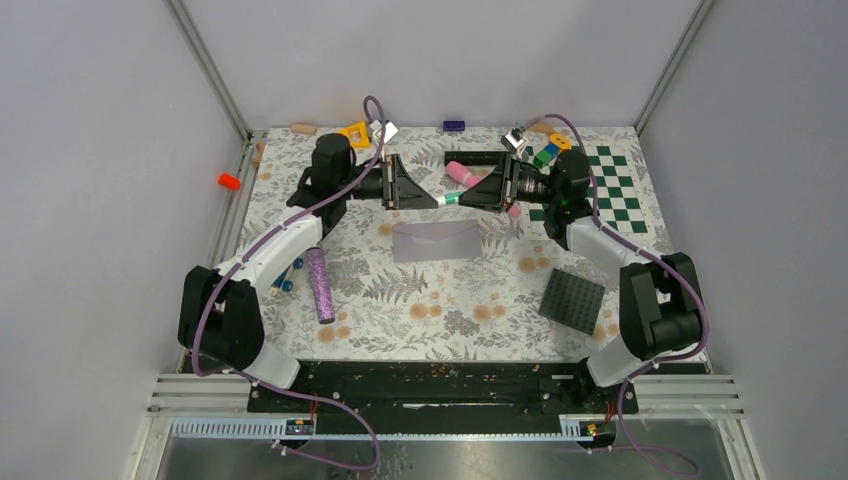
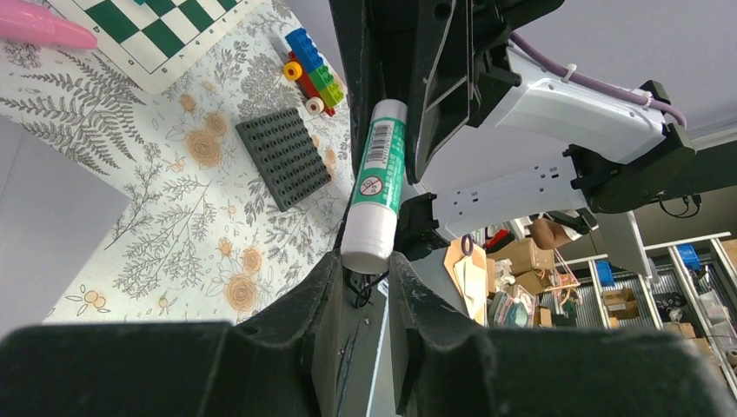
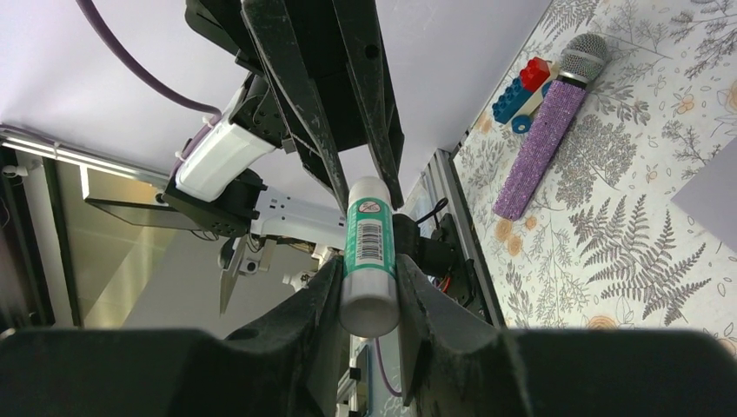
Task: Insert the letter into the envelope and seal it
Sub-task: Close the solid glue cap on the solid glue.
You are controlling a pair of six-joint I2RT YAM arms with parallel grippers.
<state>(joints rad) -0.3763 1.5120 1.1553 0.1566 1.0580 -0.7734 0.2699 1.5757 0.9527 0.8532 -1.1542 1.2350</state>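
Nearest the arm bases I read a dark grey studded square plate on the right and a purple glitter-covered microphone on the left; neither is involved. Beyond them, the flat light grey paper envelope lies on the floral tablecloth, its long axis running left to right, roughly centred between the 2 arms. The tan letter is not visible in any of the 3 views. I judge it is already inside, but cannot confirm. Farther out and raised off the cloth, the left gripper and right gripper meet tip to tip. Each is closed narrowly on 1 end of a green-and-white cylindrical glue stick, which runs parallel to the envelope. The envelope therefore lies just to the near side of the stick and below it, about equally reachable by both arms. Next step, in my judgement: pull the cap off, then lower the stick to the flap. I cannot tell whether the flap is raised or folded.
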